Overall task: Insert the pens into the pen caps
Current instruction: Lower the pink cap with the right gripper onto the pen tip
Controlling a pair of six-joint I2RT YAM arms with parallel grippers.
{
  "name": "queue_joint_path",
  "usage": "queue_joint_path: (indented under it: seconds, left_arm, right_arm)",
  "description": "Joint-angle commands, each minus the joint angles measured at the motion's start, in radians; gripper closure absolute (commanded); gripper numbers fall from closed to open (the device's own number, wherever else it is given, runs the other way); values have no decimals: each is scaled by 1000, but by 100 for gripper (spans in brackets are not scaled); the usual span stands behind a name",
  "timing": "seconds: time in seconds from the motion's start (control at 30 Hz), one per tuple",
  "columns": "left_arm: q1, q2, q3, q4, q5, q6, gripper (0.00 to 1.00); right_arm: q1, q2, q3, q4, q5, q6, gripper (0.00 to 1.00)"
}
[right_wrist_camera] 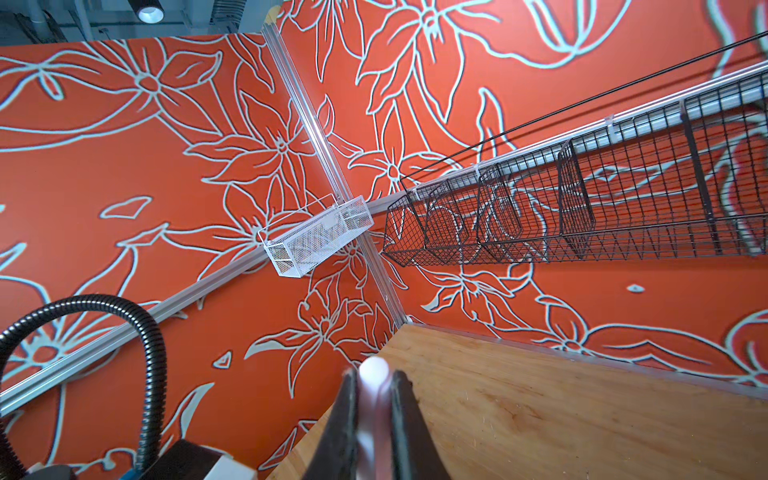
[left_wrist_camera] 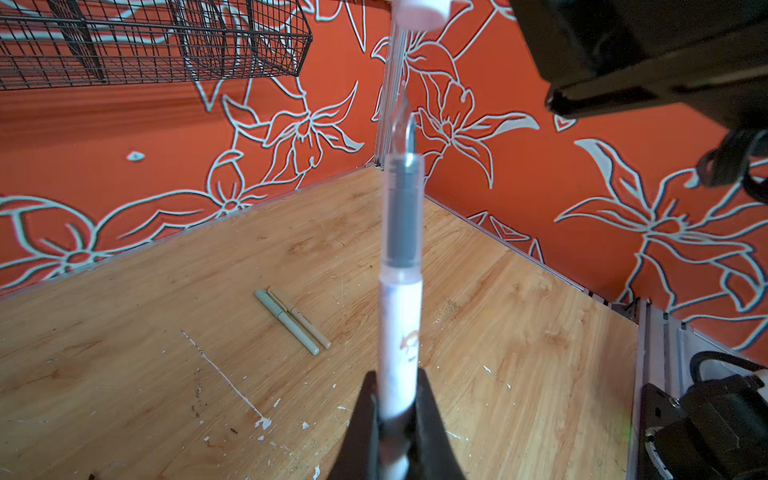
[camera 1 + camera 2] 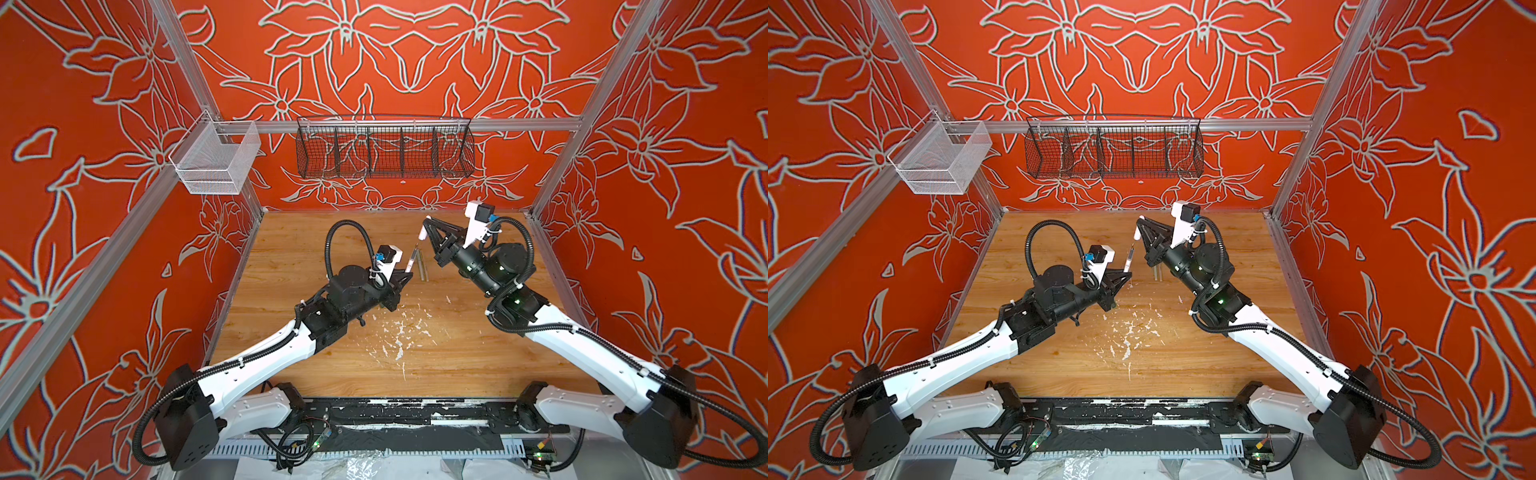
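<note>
My left gripper (image 3: 409,271) (image 2: 397,388) is shut on a pale pink pen (image 3: 412,258) (image 3: 1130,261) (image 2: 400,328), held above the table with its dark pointed tip (image 2: 402,208) aimed up and away. My right gripper (image 3: 424,227) (image 1: 374,384) is shut on a pale pink pen cap (image 3: 422,236) (image 3: 1136,235) (image 1: 374,369). The cap (image 2: 420,11) hangs just beyond the pen's tip, apart from it. A light green pen (image 2: 286,322) and a tan pen (image 2: 302,319) lie side by side on the wooden table (image 3: 291,257), each with its cap on, below the gap between the grippers (image 3: 423,266).
White paint flecks (image 3: 400,332) dot the table's middle and front. A black wire basket (image 3: 384,151) hangs on the back wall and a white mesh basket (image 3: 216,162) on the left rail. Metal frame rails edge the table.
</note>
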Motion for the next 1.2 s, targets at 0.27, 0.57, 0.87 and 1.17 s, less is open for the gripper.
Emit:
queue_joint_path:
  seconds: [0.27, 0.57, 0.87, 1.17]
  left_arm:
    - [-10, -17, 7, 23, 8, -3, 100]
    - [-10, -11, 6, 24, 9, -5, 100]
    - [-10, -14, 7, 23, 3, -2, 100]
    - [-10, -16, 4, 26, 2, -4, 100]
  right_arm:
    - [6, 12, -10, 6, -54, 52, 92]
    - [8, -8, -48, -15, -41, 48, 92]
    - [8, -7, -64, -15, -54, 72, 92]
    - [8, -30, -95, -6, -46, 111, 90]
